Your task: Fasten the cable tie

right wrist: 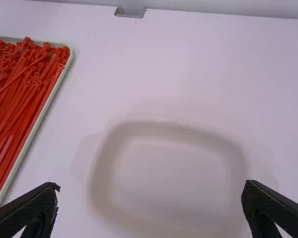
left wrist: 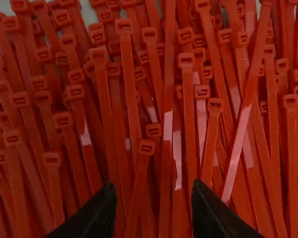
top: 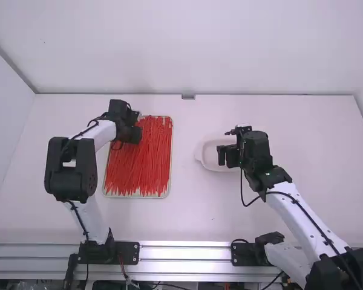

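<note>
The right gripper (right wrist: 150, 191) hangs spread wide over a white dish (right wrist: 164, 163) on the desk (top: 302, 127). Farther off, the left gripper (left wrist: 151, 193) hovers spread above red cable ties (left wrist: 130, 94) heaped in their tray (right wrist: 38, 121). The step is probably picking; next it must pinch a single tie.

A heap of red cable ties (top: 140, 158) lies on a shallow pale tray (top: 137, 196), left of the worktop's (top: 290, 121) middle, at about 9 o'clock in the high view. They are thin, straight plastic strips, each with a small square locking head at one end and a tapered tail at the other. All of them lie loose and unfastened, with no tail threaded through a head. Most run side by side, heads toward 12 o'clock and tails toward 6 o'clock. A few lie slanted across the others, stacked several deep.
</note>
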{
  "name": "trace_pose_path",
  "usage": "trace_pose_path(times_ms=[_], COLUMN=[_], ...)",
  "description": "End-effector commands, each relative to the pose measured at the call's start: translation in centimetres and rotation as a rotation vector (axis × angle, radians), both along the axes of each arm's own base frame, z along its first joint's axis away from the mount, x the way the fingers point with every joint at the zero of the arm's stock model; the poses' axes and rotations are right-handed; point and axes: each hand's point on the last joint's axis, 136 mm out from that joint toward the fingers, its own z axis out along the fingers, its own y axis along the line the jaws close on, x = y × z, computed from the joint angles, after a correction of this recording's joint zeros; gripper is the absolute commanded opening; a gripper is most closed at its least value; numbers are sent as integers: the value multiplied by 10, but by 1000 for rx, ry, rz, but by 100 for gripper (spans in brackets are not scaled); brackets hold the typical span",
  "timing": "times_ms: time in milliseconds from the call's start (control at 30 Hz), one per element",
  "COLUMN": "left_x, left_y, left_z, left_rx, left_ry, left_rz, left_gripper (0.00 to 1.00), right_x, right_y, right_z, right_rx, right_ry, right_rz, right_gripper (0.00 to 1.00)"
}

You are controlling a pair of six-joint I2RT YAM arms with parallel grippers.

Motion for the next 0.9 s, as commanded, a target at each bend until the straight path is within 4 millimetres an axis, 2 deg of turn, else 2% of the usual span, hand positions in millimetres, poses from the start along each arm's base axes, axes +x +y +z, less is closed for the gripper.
trace_pose_path(times_ms=[0,133,333,667,867], left_x=[-4,-4,4,20,25], left_y=[2,5,4,4,5], left_z=[-9,-6,11,39,33], left_rx=[2,9,6,-2,-6], left_ry=[32,46,41,10,5], left_rz=[31,58,57,75,81], left_gripper=[42,42,43,52,52], right_x=[7,7,7,8,8], right_y=[1,1,1,1,1], right_z=[10,10,11,12,12], right_rx=[5,5,6,6,5], right_ry=[-21,-21,-24,-27,-28], right_rz=[-2,-2,-2,-3,-5], right_gripper=[99,99,99,99,99])
